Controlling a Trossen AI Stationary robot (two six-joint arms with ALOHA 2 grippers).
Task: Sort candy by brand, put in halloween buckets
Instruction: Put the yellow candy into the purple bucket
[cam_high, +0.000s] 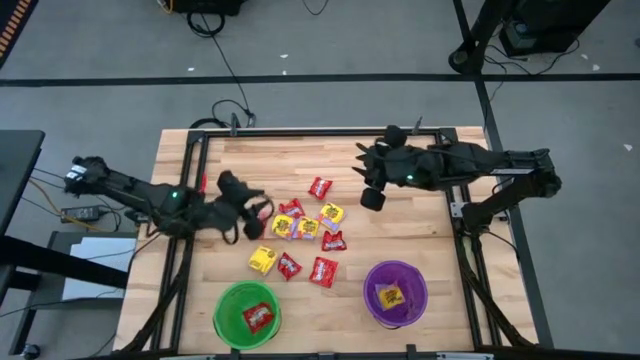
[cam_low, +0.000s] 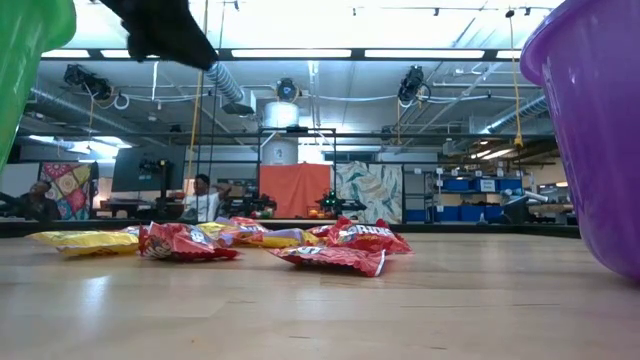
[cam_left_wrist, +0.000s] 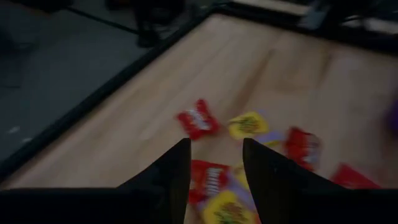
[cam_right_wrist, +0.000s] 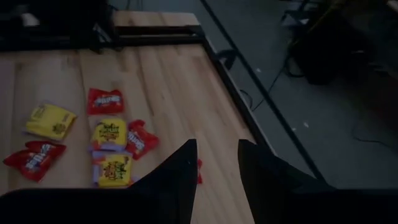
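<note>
left gripper fingers spread, nothing between them, hanging over the left edge of the candy pile; in the left wrist view a red packet shows in the gap, under the tips, not pinched

right gripper fingers also apart and empty, up just right of the table's middle, beside the pile's far right edge

high view: pile sits mid-table, red and yellow packets mixed, one red off alone on the far side. green bucket at near edge holds a red packet, purple bucket to its right holds a yellow one

low view shows neither bucket's contents, only their walls at both edges and packets lying flat between; people in the room behind
</note>
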